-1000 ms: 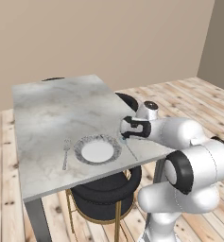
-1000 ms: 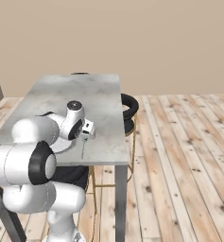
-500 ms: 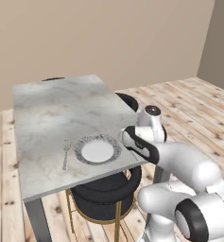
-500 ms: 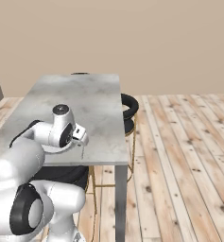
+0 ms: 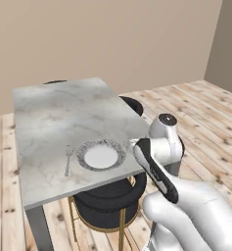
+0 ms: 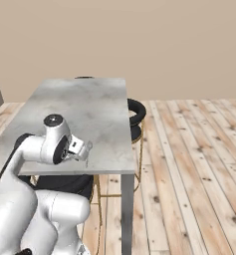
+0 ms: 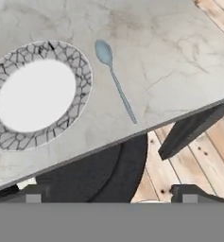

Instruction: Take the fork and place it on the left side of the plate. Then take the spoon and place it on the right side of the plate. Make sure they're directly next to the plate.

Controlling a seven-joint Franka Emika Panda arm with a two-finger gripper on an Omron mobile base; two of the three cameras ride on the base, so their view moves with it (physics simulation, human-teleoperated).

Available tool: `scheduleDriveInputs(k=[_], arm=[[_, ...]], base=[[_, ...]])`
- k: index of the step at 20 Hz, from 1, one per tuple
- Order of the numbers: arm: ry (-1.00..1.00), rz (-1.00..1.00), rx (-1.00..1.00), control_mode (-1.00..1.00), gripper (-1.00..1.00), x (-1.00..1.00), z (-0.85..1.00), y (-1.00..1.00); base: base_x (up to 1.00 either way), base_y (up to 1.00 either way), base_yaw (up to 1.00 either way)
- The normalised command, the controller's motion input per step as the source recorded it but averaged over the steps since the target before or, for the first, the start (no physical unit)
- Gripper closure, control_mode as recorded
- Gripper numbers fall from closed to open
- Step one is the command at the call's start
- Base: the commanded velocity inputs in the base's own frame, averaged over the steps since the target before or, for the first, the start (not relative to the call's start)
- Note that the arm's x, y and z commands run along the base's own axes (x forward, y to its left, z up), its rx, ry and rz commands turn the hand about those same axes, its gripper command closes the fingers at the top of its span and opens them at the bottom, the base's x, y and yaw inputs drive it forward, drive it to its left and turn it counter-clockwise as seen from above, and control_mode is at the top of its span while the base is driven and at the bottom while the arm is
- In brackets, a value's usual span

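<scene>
The white arm has drawn back from the round grey-rimmed plate (image 5: 101, 155); its gripper (image 6: 84, 149) gapes wide, empty. Thin silver fork (image 5: 68, 158) lies left, slim spoon (image 7: 115, 79) right; tines indistinct.

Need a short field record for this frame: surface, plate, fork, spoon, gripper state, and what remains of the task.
surface: grey marble table, black stool under its near edge
plate: plate near the table's front edge, nothing on it
fork: fork lying just left of the plate, parallel to its side
spoon: spoon lying on the table just right of the plate, bowl pointing away from the table edge
gripper: gripper open, holding nothing, off the front right of the plate
remaining: both utensils appear placed beside the plate
</scene>
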Motion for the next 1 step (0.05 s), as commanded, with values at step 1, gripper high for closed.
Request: scheduleDriveInputs(k=[1], arm=[[0.00,0.00,-0.01,-1.00,-1.00,-0.66,0.16,0.02]], base=[[0.00,0.00,0.00]])
